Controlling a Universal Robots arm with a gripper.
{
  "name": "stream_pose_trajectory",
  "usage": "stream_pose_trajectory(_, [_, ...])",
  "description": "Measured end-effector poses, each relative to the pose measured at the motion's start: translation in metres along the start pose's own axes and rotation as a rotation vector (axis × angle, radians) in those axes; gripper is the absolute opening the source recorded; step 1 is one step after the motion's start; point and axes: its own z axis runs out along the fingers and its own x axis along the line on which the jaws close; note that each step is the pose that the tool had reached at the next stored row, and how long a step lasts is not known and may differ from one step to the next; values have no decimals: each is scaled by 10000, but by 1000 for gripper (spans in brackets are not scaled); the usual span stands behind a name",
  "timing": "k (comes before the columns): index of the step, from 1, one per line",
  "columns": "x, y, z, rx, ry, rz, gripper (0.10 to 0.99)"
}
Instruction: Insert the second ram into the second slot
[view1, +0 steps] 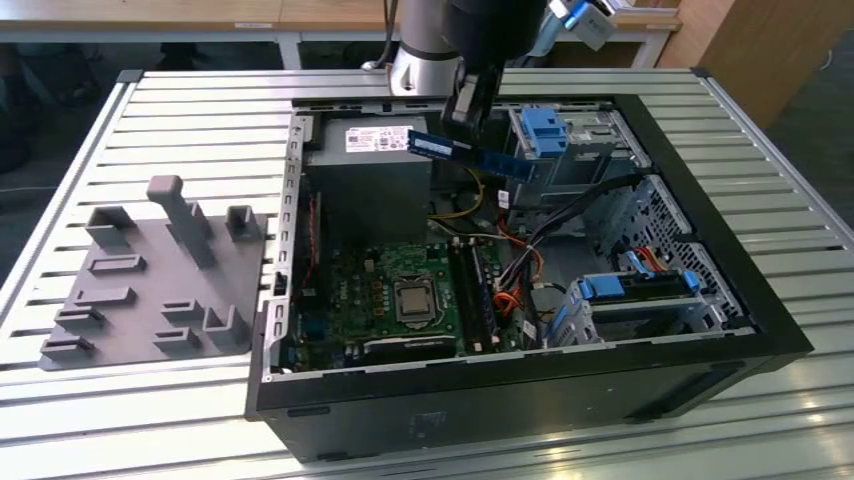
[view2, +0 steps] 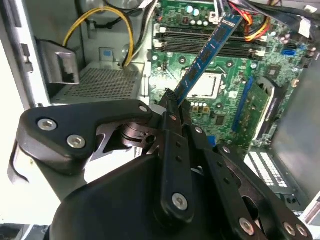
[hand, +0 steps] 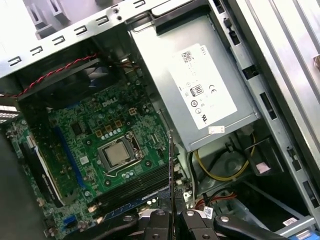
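- Note the claw (view1: 462, 130): it is closed on the memory stick (view1: 430, 146), pinching it near the middle, so that the stick juts out free to both sides.
- Note the stick's place: it hangs in the air above the far part of the open computer case (view1: 767, 310), well clear of the circuit board (view1: 354, 300).
- Find the memory slots (view1: 477, 295) just beside the processor (view1: 414, 298), on the exterior view's right of it. They lie below the claw and nearer the camera.
- Compare the long axes. In the exterior view the stick runs roughly across the picture, dropping a little toward the exterior view's right, while the slots run from far to near.
- Confirm this in the second wrist view: the stick (view2: 207, 52) crosses the slots (view2: 180, 35) at a slant and does not run along them.
- Judge the stick as not yet lined up with any slot, and not yet touching one.
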Motion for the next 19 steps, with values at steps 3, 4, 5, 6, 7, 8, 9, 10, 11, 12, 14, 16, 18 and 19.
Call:
stream_pose_trajectory(3, [93, -47, -2, -3, 1, 6, 141])
stream_pose_trajectory(4, [121, -60, -3, -4, 2, 12, 141])
stream_pose_trajectory(5, [138, -69, -2, -5, -2, 35, 141])
stream_pose_trajectory(6, [144, -72, -1, -5, -3, 103, 141])
stream_pose_trajectory(7, [145, -72, 2, -3, -7, 208, 141])
stream_pose_trajectory(8, [145, -73, 8, -1, -13, 371, 141])
stream_pose_trajectory(9, [145, -73, 15, 0, -20, 548, 141])
stream_pose_trajectory(10, [145, -74, 22, 2, -26, 728, 141])
stream_pose_trajectory(11, [145, -74, 29, 4, -32, 907, 141])
stream_pose_trajectory(12, [145, -74, 37, 6, -40, 1086, 141])
stream_pose_trajectory(14, [145, -75, 51, 10, -52, 1446, 141])
stream_pose_trajectory(16, [146, -75, 66, 14, -67, 1822, 141])
stream_pose_trajectory(18, [146, -76, 80, 18, -81, 2183, 141])
stream_pose_trajectory(19, [146, -76, 88, 19, -88, 2361, 141])
